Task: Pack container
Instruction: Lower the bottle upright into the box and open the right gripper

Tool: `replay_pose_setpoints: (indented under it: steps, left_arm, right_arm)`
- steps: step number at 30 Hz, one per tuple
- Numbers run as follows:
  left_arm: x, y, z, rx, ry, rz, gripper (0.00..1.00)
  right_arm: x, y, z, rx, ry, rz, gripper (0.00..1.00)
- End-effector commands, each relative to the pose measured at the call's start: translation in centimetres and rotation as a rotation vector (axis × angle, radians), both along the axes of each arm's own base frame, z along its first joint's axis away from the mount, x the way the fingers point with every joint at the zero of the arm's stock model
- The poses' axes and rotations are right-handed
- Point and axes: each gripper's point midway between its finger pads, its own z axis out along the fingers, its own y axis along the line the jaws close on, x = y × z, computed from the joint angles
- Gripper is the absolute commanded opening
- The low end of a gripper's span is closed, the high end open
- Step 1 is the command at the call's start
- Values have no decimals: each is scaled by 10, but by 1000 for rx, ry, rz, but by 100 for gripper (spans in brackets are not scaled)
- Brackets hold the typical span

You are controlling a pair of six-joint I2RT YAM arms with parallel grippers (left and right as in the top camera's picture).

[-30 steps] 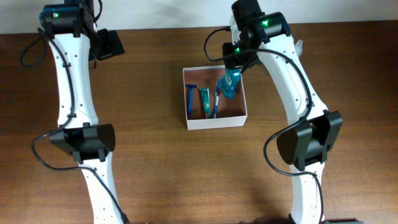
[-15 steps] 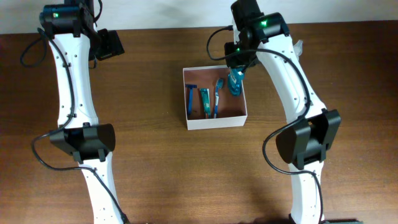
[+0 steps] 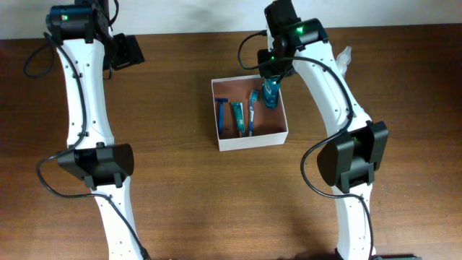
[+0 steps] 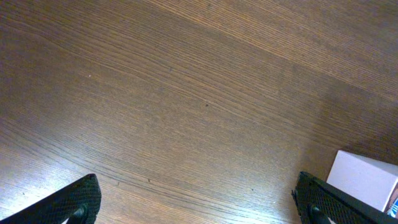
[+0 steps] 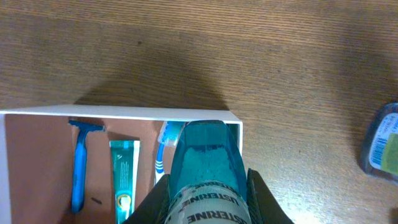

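The container (image 3: 251, 138) is a square white box with a reddish-brown inside, at the table's middle. In it lie a blue razor (image 3: 221, 115), a green toothpaste tube (image 3: 237, 118) and a blue toothbrush (image 3: 252, 113). My right gripper (image 3: 272, 76) is shut on a teal mouthwash bottle (image 3: 271, 94) and holds it in the box's back right corner. The right wrist view shows the bottle (image 5: 205, 155) between the fingers (image 5: 205, 193), over the box wall (image 5: 124, 114), beside the toothbrush. My left gripper (image 4: 199, 208) is open and empty over bare table at the far left.
A small object with a green label (image 5: 382, 143) lies on the table right of the box; it also shows by the right arm in the overhead view (image 3: 346, 55). A corner of the box (image 4: 364, 180) shows in the left wrist view.
The right gripper has carried the mouthwash bottle from a tilt over the box's right side to the back right corner, more upright. The left arm has not moved.
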Motion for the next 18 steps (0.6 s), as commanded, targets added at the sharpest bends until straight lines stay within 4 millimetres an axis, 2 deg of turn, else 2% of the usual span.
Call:
replay_pose_setpoints:
  steps: [1, 5, 12, 14, 18]
  left_arm:
    - [0, 4, 9, 10, -25, 3, 99]
    - [0, 4, 9, 10, -25, 3, 99]
    - [0, 4, 9, 10, -25, 3, 99]
    - [0, 4, 9, 10, -25, 3, 99]
    - [0, 4, 9, 11, -25, 3, 99]
  right_arm:
    - [-1, 3, -1, -13, -9, 8, 22]
    - [-4, 2, -9, -18, 11, 8, 23]
    - [-5, 3, -10, -14, 15, 9, 24]
    - [-5, 4, -10, -8, 17, 12, 29]
    - [-6, 7, -10, 7, 21, 18, 47]
